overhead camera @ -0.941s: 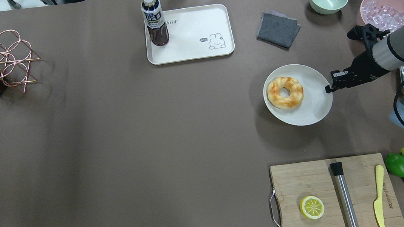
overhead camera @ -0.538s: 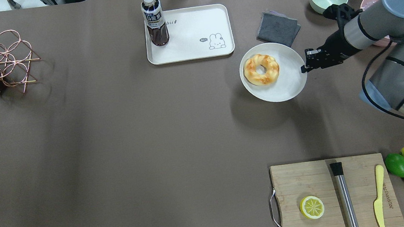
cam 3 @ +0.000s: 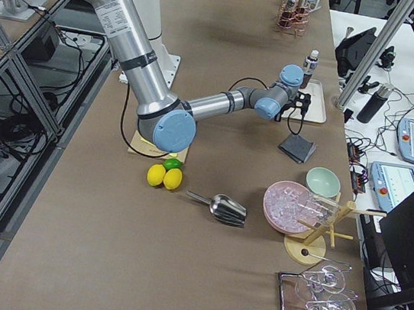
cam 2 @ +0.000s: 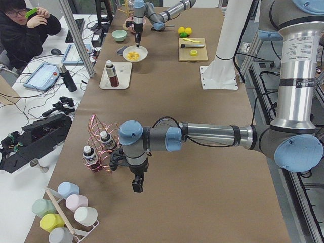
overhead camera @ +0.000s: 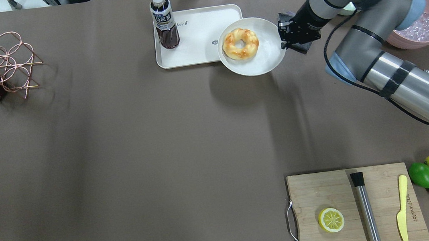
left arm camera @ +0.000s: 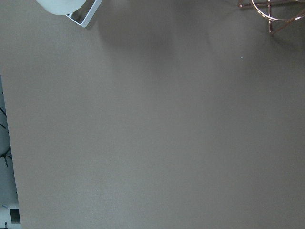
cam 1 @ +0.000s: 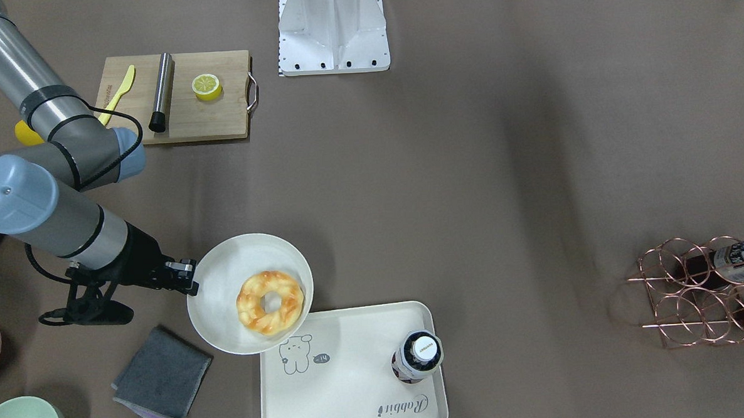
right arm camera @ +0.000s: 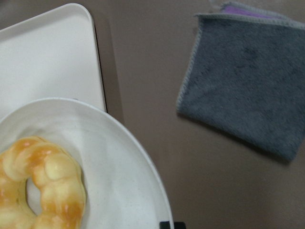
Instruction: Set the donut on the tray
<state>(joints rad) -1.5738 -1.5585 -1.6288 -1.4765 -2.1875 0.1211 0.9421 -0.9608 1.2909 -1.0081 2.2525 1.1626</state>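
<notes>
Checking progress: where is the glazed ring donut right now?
In the overhead view, the golden glazed ring donut sits on the round off-white plate, overlapping the right edge of the cream rectangular tray.

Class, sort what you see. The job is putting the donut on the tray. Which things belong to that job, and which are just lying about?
In the job: donut, on the plate; plate, gripped at its rim by the right gripper; tray.
Lying about: bottle standing on the tray, grey cloth, cutting board, lemon half, wire rack.
</notes>
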